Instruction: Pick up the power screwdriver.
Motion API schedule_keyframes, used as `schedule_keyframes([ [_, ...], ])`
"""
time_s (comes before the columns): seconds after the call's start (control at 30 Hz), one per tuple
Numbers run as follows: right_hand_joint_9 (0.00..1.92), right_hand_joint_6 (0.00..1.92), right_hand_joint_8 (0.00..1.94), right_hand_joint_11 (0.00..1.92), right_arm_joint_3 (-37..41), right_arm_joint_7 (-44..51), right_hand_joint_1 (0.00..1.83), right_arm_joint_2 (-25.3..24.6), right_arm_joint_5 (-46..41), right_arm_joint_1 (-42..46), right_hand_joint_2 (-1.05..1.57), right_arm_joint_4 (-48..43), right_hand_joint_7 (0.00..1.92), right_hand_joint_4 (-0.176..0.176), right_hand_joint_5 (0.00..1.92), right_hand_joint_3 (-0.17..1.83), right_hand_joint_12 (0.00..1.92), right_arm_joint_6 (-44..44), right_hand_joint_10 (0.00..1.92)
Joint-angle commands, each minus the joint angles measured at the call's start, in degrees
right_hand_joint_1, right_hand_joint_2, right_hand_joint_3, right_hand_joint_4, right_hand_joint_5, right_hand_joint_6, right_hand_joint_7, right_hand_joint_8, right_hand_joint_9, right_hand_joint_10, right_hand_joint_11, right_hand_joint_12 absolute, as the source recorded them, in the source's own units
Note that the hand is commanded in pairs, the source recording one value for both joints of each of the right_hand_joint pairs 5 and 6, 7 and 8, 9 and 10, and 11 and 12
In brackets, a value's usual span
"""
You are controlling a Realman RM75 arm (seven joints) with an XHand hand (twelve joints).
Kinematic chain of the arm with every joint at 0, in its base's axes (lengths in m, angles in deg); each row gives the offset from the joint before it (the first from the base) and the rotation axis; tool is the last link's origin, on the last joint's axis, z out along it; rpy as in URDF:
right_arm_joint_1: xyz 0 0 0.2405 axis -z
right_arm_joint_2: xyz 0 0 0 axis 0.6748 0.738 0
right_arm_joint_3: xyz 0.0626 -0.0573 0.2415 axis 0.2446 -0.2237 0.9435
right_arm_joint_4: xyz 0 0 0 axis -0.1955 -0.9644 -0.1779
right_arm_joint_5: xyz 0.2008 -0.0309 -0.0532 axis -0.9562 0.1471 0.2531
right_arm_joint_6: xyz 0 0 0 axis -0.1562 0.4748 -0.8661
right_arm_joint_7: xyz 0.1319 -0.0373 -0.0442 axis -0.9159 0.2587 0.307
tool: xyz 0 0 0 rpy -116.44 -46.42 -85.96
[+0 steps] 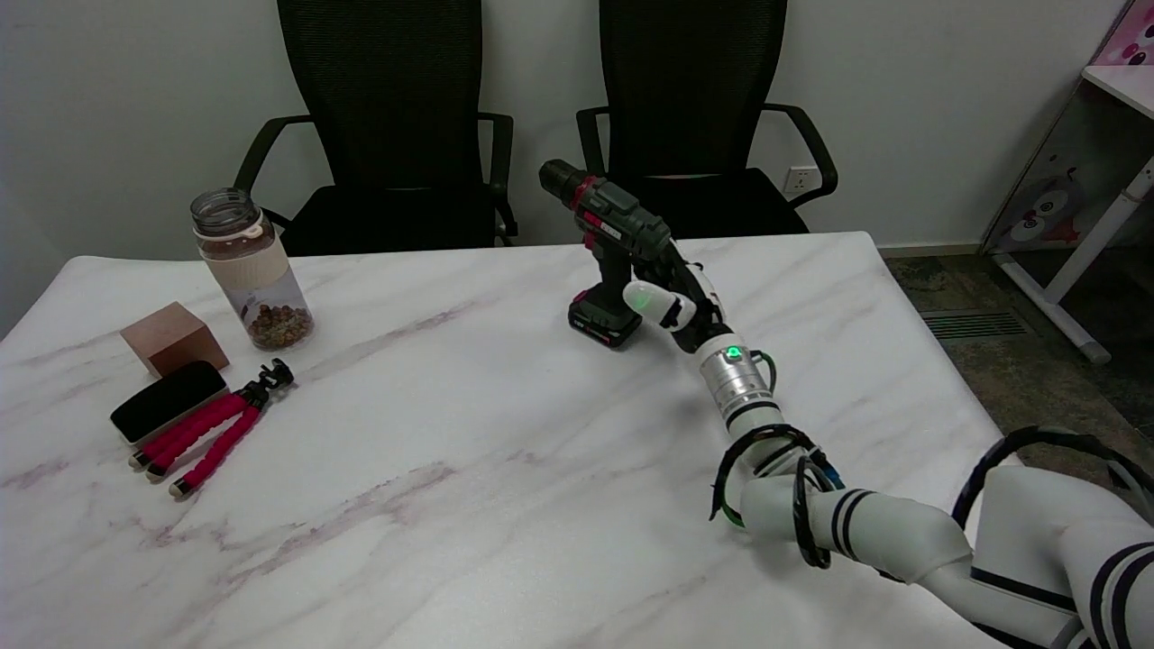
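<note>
White marble-patterned table (469, 505), veined in faint pink, carries a dark green and black power screwdriver (611, 243) with red trim, standing upright on its blocky battery base near the far edge, its ribbed chuck pointing up and to the left. The robot's right hand (678, 302), black and white with a green glow on one pale fingertip, is beside the tool's handle on the right, and its fingers are open, not closed around the grip. A shiny metal wrist cuff with a small green light joins the hand to the smooth white arm, looped with black cables, that reaches in from the lower right.

At the table's left stand a clear plastic jar (251, 270) with a beige band, brown pellets at its bottom, a small brown cube (173, 338), a flat black rectangular object (169, 401), and a red flexible tripod (216, 435) lying on its side. Two black mesh-backed office chairs (397, 117) sit behind the table.
</note>
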Motion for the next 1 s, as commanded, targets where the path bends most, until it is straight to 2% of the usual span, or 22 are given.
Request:
schedule_keyframes([
  [0.03, 0.17, 0.05, 0.05, 0.12, -1.7, 2.6, 0.83, -3.6, 0.3, -6.4, -0.38, -4.7, 0.05, 0.096, 0.05, 0.68, 0.12, -6.0, 0.17],
  [1.0, 0.17, 0.05, 0.05, 0.11, -1.7, 5.5, 0.83, -4.6, -0.3, -9.5, -0.33, -7.6, 0.05, 0.102, 0.05, 0.65, 0.11, -9.4, 0.17],
])
